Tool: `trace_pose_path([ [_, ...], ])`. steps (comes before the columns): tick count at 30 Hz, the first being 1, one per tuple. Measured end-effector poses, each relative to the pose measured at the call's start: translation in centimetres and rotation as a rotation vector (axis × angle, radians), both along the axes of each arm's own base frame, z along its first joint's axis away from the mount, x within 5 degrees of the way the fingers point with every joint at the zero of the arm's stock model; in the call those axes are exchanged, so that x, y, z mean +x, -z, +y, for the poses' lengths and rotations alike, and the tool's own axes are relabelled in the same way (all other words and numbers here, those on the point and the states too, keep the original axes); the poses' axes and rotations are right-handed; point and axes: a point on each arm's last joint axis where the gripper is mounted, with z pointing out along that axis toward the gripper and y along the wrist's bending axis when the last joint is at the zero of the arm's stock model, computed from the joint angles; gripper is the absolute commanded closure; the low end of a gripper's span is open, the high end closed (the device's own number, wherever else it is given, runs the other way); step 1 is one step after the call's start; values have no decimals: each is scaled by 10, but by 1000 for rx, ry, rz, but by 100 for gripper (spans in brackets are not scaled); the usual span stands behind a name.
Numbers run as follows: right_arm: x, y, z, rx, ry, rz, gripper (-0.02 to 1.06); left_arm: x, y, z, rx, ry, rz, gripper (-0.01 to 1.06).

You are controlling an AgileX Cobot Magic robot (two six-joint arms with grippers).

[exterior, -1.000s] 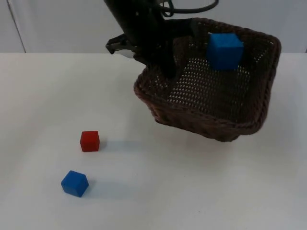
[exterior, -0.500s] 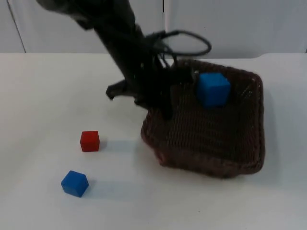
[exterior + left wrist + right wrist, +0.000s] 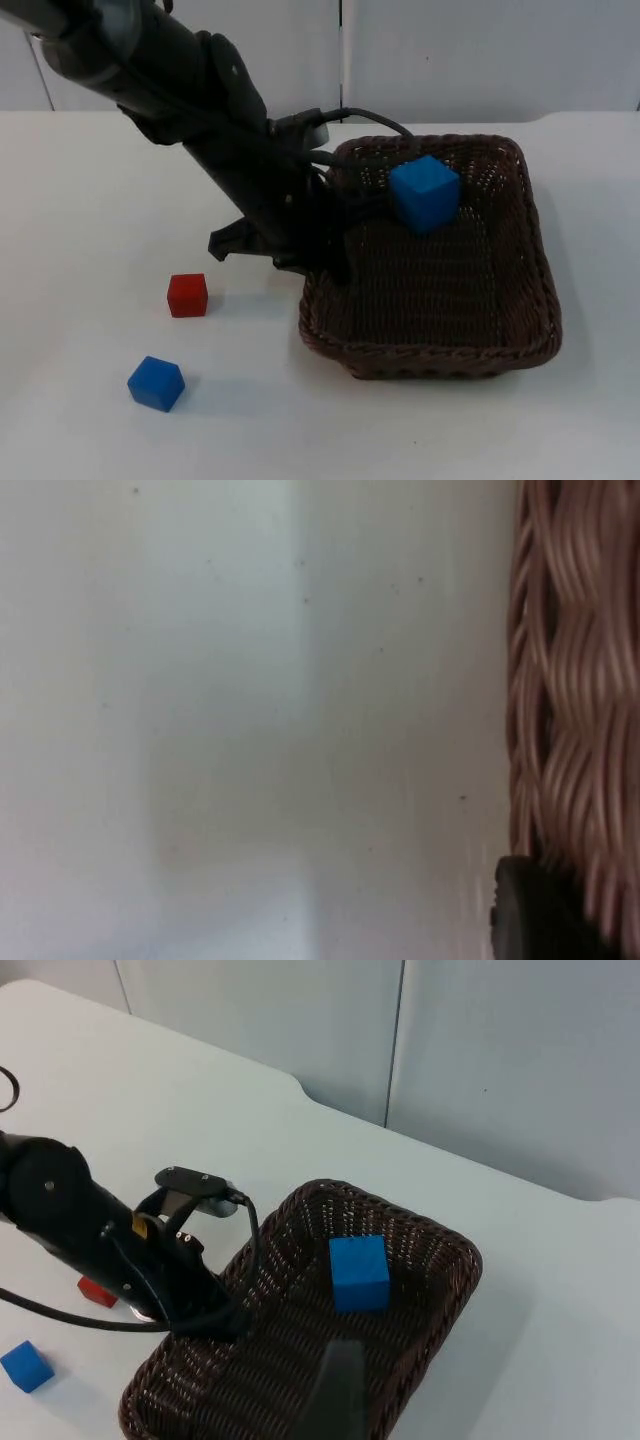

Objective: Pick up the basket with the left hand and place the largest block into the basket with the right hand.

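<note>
The brown wicker basket (image 3: 440, 300) sits on the white table (image 3: 90, 180), with the large blue block (image 3: 425, 193) inside it near the far wall; the left gripper (image 3: 325, 265) pinches the basket's left rim, seemingly clamped; the right gripper's fingers cannot be judged; a red block (image 3: 187, 295) and a small blue block (image 3: 156, 383) lie well apart from the basket.

Black jointed left arm (image 3: 215, 150), matte rounded housings

table (image 3: 420, 430): white top | wall (image 3: 480, 50): grey partition panels behind
</note>
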Motion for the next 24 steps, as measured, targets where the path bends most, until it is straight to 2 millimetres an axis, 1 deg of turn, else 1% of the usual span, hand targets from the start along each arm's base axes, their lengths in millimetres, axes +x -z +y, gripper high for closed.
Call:
trace_pose_path([
  [7,0,0,0,0,0,0,31,0,-3,-1,-3,7,-13,105],
  [9,0,0,0,0,0,0,31,0,-4,-1,-4,5,-21,100],
  [11,0,0,0,0,0,0,31,-1,-6,-1,-5,5,-24,83],
  [12,0,0,0,0,0,0,31,-1,-6,-1,-4,10,-32,83],
  [13,0,0,0,0,0,0,31,-1,-7,-1,1,22,-41,76],
  [16,0,0,0,0,0,0,31,-2,-9,0,9,46,-56,42],
  [17,0,0,0,0,0,0,31,-3,-10,0,12,54,-57,42],
  [19,0,0,0,0,0,0,31,-3,-13,0,12,61,-66,26],
  [20,0,0,0,0,0,0,31,-3,-17,0,8,61,-74,20],
  [21,0,0,0,0,0,0,31,-3,-21,0,6,65,-85,16],
  [22,0,0,0,0,0,0,31,-3,-21,0,6,65,-85,12],
  [24,0,0,0,0,0,0,31,-2,-34,0,-5,68,-114,10],
])
